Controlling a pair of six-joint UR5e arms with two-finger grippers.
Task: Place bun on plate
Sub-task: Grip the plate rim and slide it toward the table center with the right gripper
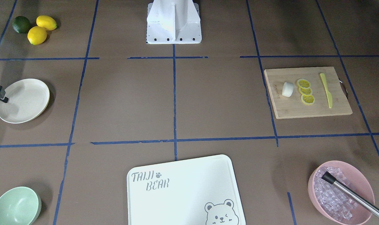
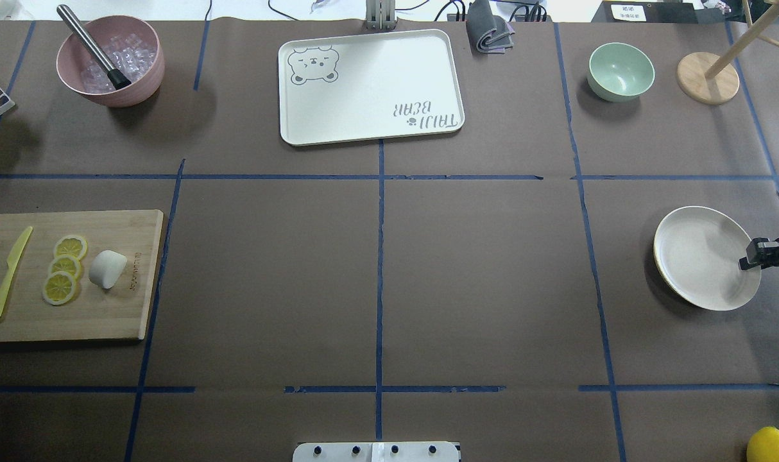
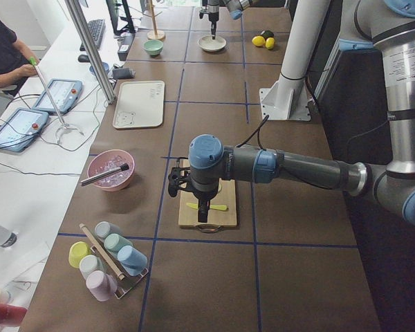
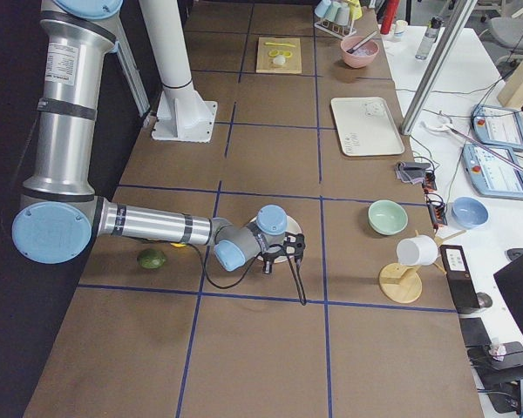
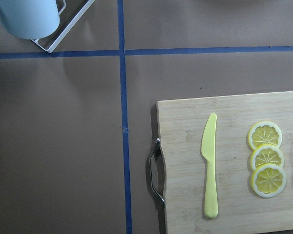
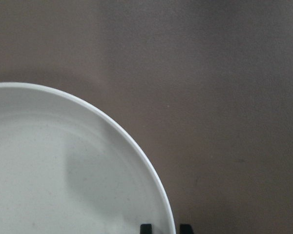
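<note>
The white bun (image 1: 287,89) (image 2: 107,269) lies on a wooden cutting board (image 2: 126,308), beside three lemon slices (image 2: 63,267) and apart from both grippers. The cream plate (image 1: 22,100) (image 2: 697,256) sits at the table's opposite end. My right gripper (image 2: 750,258) (image 1: 2,98) is at the plate's outer rim. In the right wrist view its fingertips (image 6: 146,227) straddle the rim of the plate (image 6: 63,170) closely, closing on it. My left gripper (image 3: 203,218) hangs over the board's handle end and shows only in the exterior left view, so I cannot tell its state.
A yellow knife (image 5: 209,165) lies on the board near its metal handle (image 5: 154,171). The bear-printed tray (image 2: 370,86), a mint bowl (image 2: 620,70), a pink bowl of ice (image 2: 110,61) and a wooden mug stand (image 2: 708,78) line the far edge. Lemons and a lime (image 1: 36,26) sit near the plate.
</note>
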